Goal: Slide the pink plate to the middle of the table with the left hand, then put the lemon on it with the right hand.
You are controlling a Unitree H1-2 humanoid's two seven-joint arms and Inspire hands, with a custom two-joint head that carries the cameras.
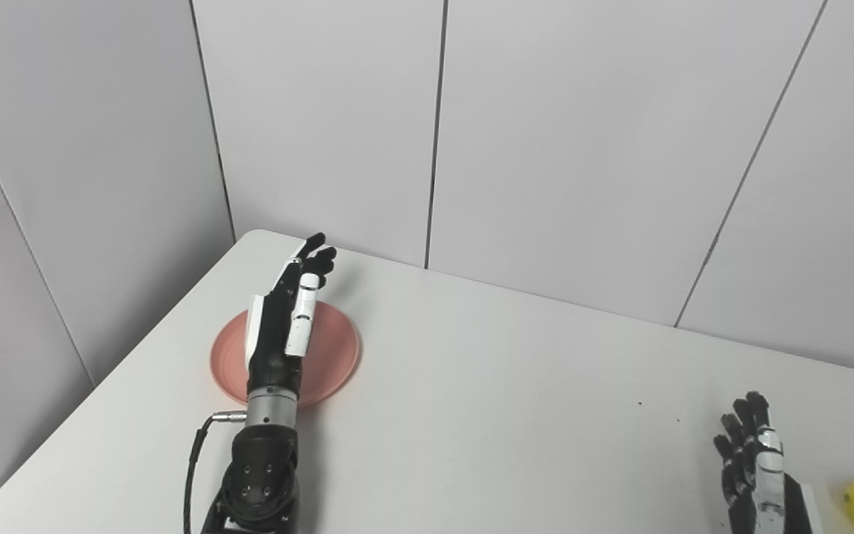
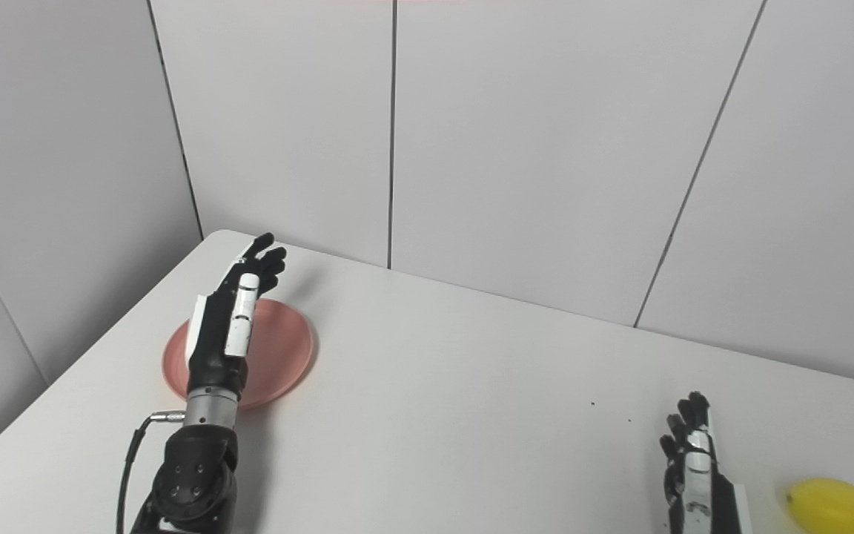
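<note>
Two robot hands show above the white table (image 1: pixel 516 415). The left robot hand (image 1: pixel 288 315) is stretched out over the pink plate (image 1: pixel 334 356), fingers (image 1: pixel 317 256) straight and close together, reaching past the plate's far rim; it grasps nothing, and whether the palm touches the plate cannot be told. The plate lies near the table's far left corner, well apart from the middle. The right robot hand (image 2: pixel 694 463) sits at the near right edge of the table, fingers extended upward and slightly spread, holding nothing. Just beside it, to its right, the yellow lemon (image 2: pixel 835 506) rests on the table, not touching the hand. The right eye view shows the whole lemon, while the left eye view cuts it off at the picture's edge. Grey wall panels (image 1: pixel 560 148) stand behind the table.
</note>
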